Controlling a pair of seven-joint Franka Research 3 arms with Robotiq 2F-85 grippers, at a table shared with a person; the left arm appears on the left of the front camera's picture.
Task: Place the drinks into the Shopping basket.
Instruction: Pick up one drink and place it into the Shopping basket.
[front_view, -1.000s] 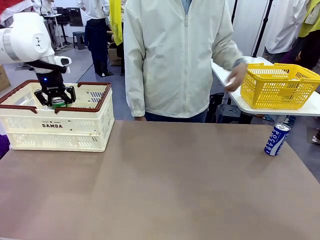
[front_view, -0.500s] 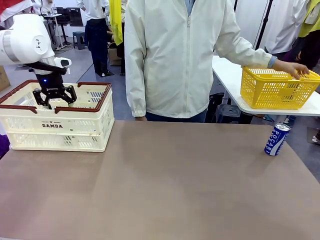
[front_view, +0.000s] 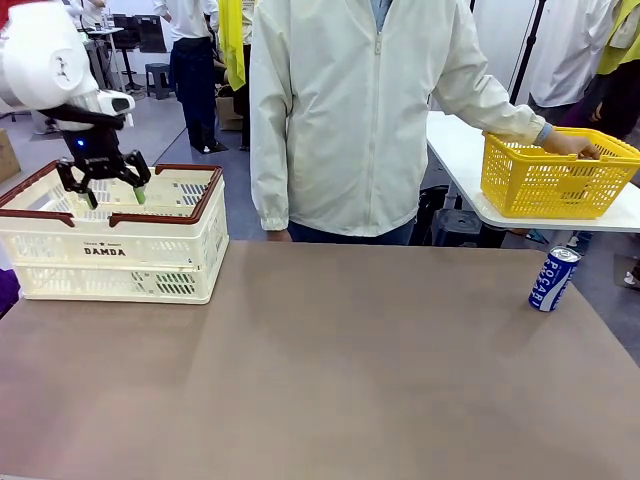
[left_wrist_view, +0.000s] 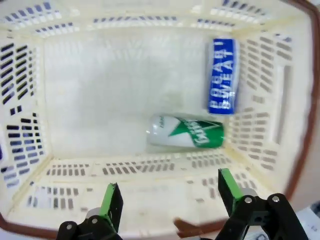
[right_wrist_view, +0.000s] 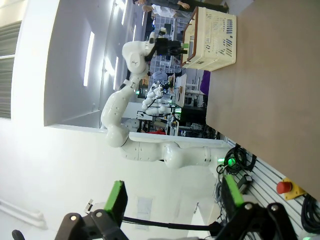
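Observation:
The cream Shopping basket (front_view: 110, 262) with a brown rim stands on the table's far left. My left gripper (front_view: 115, 196) hangs open just above its rim, holding nothing. In the left wrist view the open left gripper (left_wrist_view: 169, 194) looks down into the Shopping basket (left_wrist_view: 95, 85), where a green drink can (left_wrist_view: 186, 132) and a blue drink can (left_wrist_view: 223, 82) lie on their sides. Another blue drink can (front_view: 553, 278) stands tilted near the table's right edge. My right gripper (right_wrist_view: 174, 197) is open and empty, away from the table, with the Shopping basket (right_wrist_view: 212, 35) far off.
A person in a pale jacket (front_view: 350, 120) stands at the far side of the table, one hand (front_view: 565, 145) in a yellow mesh basket (front_view: 555, 175) on a white side table at the right. The brown table top (front_view: 320, 370) stretches between basket and can.
My left gripper opened, let the green can drop into the basket and rose above the rim. The person's hand moved into the yellow basket.

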